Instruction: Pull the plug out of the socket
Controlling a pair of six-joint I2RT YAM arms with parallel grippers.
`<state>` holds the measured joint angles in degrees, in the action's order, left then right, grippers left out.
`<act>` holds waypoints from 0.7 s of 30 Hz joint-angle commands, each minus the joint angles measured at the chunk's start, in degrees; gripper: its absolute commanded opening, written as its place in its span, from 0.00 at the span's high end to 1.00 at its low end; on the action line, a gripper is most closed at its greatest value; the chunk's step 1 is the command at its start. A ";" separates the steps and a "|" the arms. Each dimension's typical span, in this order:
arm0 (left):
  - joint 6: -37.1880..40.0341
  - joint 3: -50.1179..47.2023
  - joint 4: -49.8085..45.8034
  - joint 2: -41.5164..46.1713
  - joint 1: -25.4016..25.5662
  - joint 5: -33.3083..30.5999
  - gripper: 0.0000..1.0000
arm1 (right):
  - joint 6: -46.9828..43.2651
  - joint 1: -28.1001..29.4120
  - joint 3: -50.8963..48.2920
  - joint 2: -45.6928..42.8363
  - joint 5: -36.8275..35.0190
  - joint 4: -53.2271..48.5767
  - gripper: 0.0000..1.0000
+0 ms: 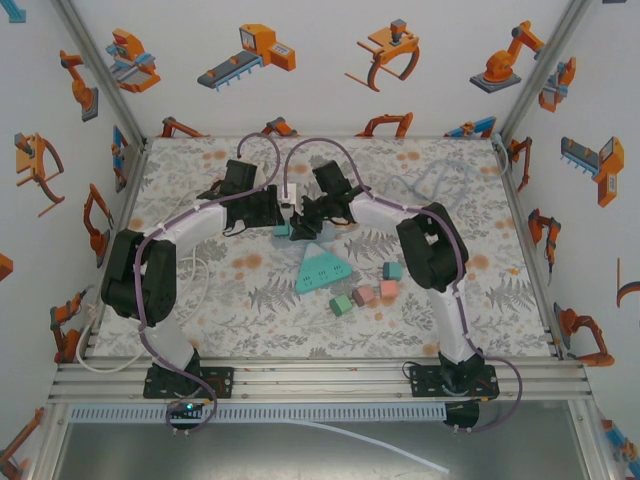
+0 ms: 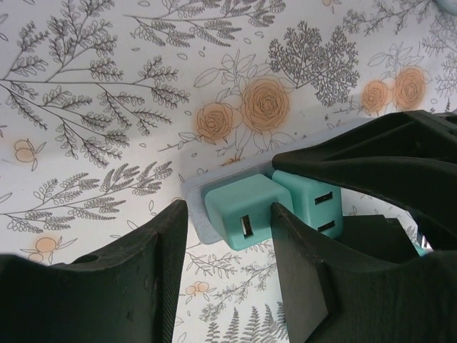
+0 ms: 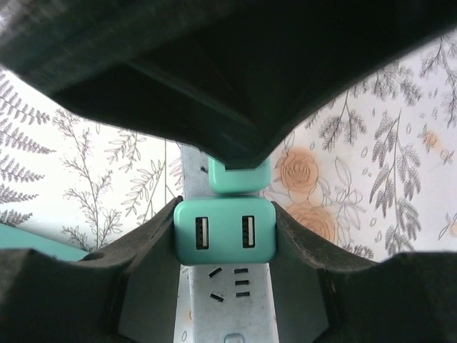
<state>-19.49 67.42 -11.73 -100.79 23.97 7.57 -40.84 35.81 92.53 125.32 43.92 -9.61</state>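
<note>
The table (image 1: 200,315) wore a cover printed with flowers and ferns. On it lay a teal triangular power strip (image 1: 321,268) and, just to its right, small blocks, namely a teal block (image 1: 391,271), two pink blocks (image 1: 376,292) and a green block (image 1: 341,303). Farther back lay a grey socket strip (image 3: 228,300), flat.

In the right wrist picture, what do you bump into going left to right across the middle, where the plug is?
claw finger → teal plug with two slots → other claw finger
</note>
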 commanded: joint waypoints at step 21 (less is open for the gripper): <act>0.25 -1.48 -12.91 0.39 0.57 3.51 0.30 | 23.91 -4.27 -13.81 -34.01 -9.71 14.07 1.00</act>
<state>-19.73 66.96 -13.89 -99.37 23.35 7.68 -27.24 31.38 81.67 98.21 40.51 2.39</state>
